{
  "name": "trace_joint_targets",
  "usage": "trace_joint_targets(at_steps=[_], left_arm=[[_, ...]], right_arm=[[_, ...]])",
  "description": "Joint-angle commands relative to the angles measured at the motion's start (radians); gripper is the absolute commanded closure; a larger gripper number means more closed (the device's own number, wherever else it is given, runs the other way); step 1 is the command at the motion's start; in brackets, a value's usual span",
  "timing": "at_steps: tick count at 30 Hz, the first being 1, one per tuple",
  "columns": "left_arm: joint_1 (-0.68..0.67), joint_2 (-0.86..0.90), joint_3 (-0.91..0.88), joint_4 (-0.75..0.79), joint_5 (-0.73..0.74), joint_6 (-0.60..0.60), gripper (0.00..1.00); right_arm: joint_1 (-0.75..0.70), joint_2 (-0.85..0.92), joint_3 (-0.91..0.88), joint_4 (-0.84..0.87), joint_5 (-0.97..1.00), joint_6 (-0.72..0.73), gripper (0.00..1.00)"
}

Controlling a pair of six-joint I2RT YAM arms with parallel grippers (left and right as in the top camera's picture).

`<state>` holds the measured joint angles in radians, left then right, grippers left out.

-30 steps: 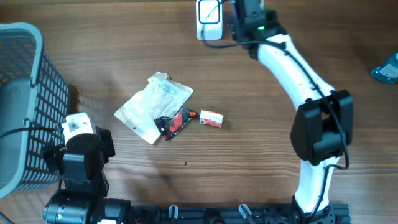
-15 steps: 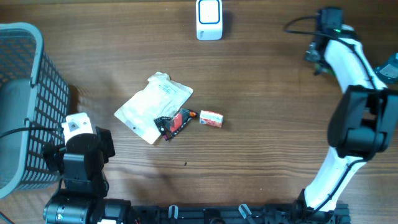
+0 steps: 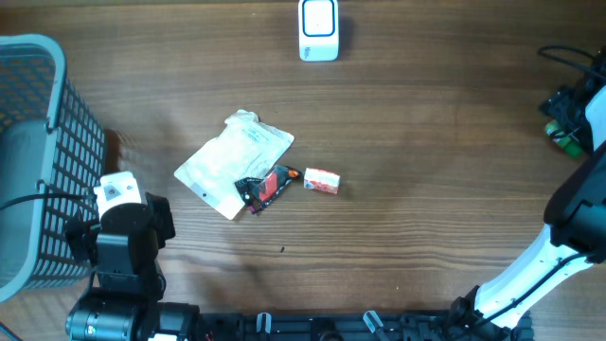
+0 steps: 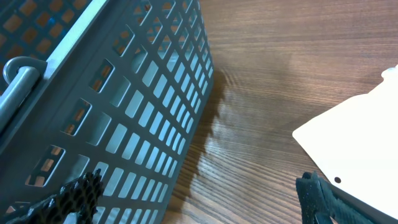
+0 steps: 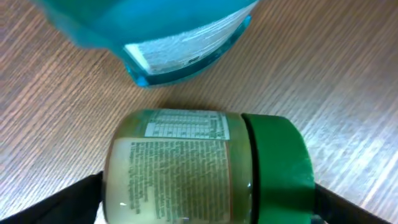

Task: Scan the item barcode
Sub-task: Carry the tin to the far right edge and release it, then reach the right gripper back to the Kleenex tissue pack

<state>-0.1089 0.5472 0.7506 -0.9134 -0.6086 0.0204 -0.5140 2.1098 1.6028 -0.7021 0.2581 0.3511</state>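
Observation:
In the right wrist view a clear jar [image 5: 180, 168] with a green lid [image 5: 277, 168] and a printed label lies on its side on the wood. My right gripper [image 5: 208, 202] is open, one finger [image 5: 78, 199] past the jar's base and the other beyond the lid. From overhead that gripper [image 3: 561, 118] is at the far right edge, and the jar can be seen between its fingers. The white scanner [image 3: 318, 28] stands at the top centre, far from it. My left gripper [image 4: 199, 199] is open and empty beside the basket [image 4: 124, 93].
A blue container [image 5: 168, 37] lies just beyond the jar. Mid-table lie a white pouch [image 3: 237, 159], a black-and-red packet [image 3: 268, 185] and a small red box [image 3: 322, 181]. A grey mesh basket [image 3: 38, 161] fills the left edge, and the pouch's corner [image 4: 360, 143] is near my left fingers.
My right arm has swung from beside the scanner at the top centre to the far right edge, and its jaws have widened. The left arm has not moved.

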Motion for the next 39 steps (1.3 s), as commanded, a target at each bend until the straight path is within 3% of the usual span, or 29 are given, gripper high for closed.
trace_joint_targets(at_steps=[1, 5, 12, 16, 22, 24, 26, 29, 34, 39], left_arm=[[0.007, 0.002, 0.003, 0.003, -0.010, 0.001, 0.00], [0.007, 0.002, 0.003, 0.003, -0.010, 0.001, 0.00], [0.007, 0.002, 0.003, 0.003, -0.010, 0.000, 0.00], [0.007, 0.002, 0.003, 0.003, -0.010, 0.000, 0.00], [0.007, 0.002, 0.003, 0.003, -0.010, 0.000, 0.00], [0.007, 0.002, 0.003, 0.003, -0.010, 0.001, 0.00], [0.007, 0.002, 0.003, 0.003, -0.010, 0.001, 0.00], [0.007, 0.002, 0.003, 0.003, -0.010, 0.000, 0.00], [0.007, 0.002, 0.003, 0.003, -0.010, 0.001, 0.00], [0.007, 0.002, 0.003, 0.003, -0.010, 0.001, 0.00]], right_arm=[[0.011, -0.009, -0.003, -0.005, -0.026, 0.013, 0.00], [0.011, -0.071, 0.004, -0.045, 0.005, 0.018, 0.00], [0.011, -0.389, 0.003, -0.112, 0.171, 0.052, 0.00], [0.046, -0.580, 0.003, -0.192, -0.113, 0.100, 0.00], [0.299, -0.668, 0.002, -0.308, -0.534, 0.210, 0.00], [0.422, -0.649, -0.002, -0.381, -0.475, 0.226, 0.01], [0.566, -0.631, -0.002, -0.472, -0.328, 0.351, 0.01], [0.779, -0.619, -0.003, -0.515, -0.242, 0.375, 0.00], [0.993, -0.582, -0.008, -0.530, -0.307, 0.444, 0.00], [1.115, -0.398, -0.008, -0.584, -0.388, 0.432, 0.00]])
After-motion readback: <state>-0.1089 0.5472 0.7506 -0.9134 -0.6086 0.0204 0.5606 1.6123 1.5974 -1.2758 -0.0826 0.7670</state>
